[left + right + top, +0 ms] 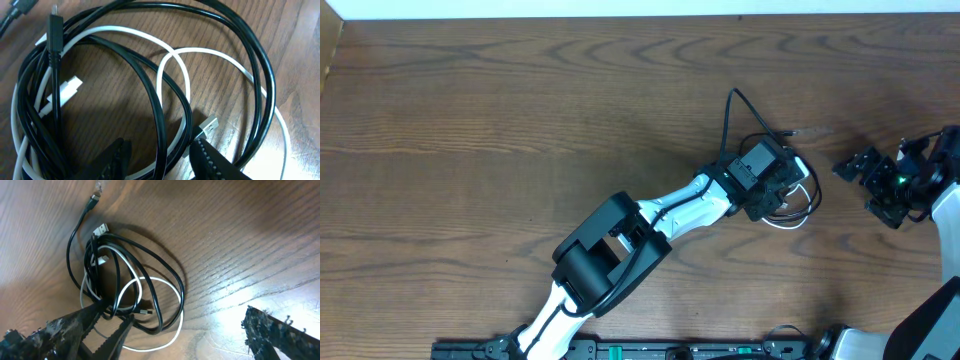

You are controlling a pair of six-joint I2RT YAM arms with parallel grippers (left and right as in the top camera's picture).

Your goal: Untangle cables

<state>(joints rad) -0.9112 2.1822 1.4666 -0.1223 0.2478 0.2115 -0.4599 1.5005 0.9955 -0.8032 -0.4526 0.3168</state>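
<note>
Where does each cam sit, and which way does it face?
Overhead: fixed above the table, looking straight down; shows left gripper over the cables, right gripper apart.
Left wrist: close above the cables, looking down; own fingertips at bottom edge.
Right wrist: farther off, looking obliquely at the cables; own fingers at lower corners.
Shared: all three see the cables.

Against the brown wooden desk [520, 120], streaked with darker wavy grain, I see slim black rubber cords [155, 100] and one thin white plastic cord [67, 90]. My left pincer's ridged fingers [215, 162] are matte black; a flat metal plug tip [211, 123] is silver.
</note>
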